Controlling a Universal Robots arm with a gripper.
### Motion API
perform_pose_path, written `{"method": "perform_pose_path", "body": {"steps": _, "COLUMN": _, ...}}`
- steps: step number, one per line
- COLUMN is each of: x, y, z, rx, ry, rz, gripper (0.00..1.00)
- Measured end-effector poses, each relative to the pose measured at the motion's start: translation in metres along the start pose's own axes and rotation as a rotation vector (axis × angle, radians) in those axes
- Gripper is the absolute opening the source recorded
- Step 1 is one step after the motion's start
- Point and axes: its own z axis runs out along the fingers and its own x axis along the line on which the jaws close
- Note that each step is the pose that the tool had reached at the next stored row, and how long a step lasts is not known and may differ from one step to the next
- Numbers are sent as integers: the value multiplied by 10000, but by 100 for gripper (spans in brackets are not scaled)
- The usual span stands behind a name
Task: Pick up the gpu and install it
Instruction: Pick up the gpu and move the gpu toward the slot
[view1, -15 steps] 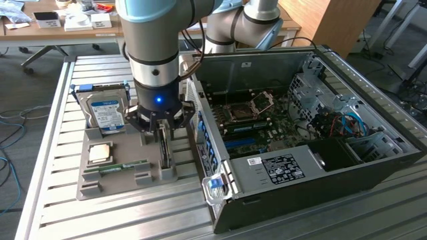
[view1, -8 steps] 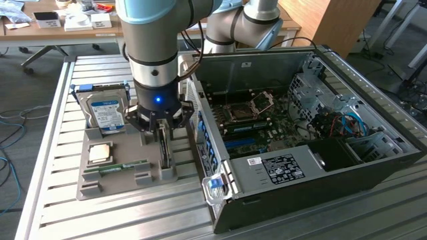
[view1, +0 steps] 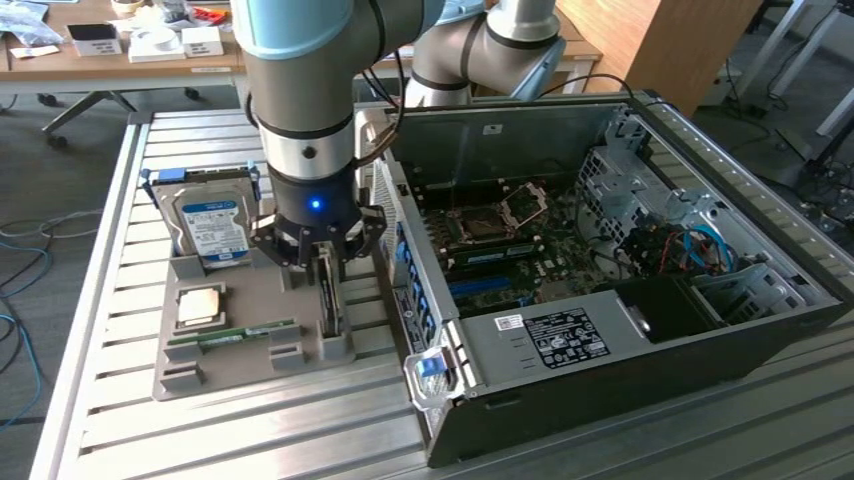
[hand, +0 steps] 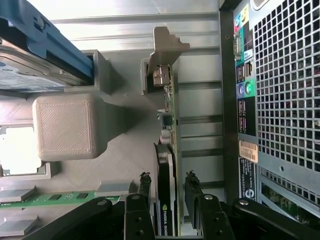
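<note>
1. While the arm (view1: 300, 90) reaches down over the gray holder (view1: 240, 355) on the slatted metal table (view1: 120, 430), its jaws are lowered around the gpu (view1: 331, 308).
2. The gpu stands on its long edge in a slot of the holder. The slot is on the side nearest the computer case (view1: 641, 330), towards the exterior view's right.
3. Seen from the wrist, the jaws are spread rather than clenched. One finger (hand: 144, 186) sits on each side of the gpu (hand: 166, 170), and a narrow gap shows between each finger and the card, so nothing is gripped.
4. At the card's far end, away from the jaws, a strip of green circuit board and a metal port show beside an upright of the holder.
5. A hard drive (view1: 214, 230) in a blue frame is propped up at the back of the holder, to the exterior view's left of the jaws.
6. A square processor chip (view1: 200, 305) lies flat in its own recess, and a green memory stick (view1: 250, 332) stands on its long edge in slotted holders.
7. The computer case lies just beside the holder with its open side up and the motherboard (view1: 514, 235) exposed.
</note>
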Motion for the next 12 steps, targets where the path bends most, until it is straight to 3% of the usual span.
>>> {"method": "perform_pose_path", "body": {"steps": 12, "x": 4, "y": 9, "z": 74, "rx": -1, "ry": -1, "rz": 0, "gripper": 42}}
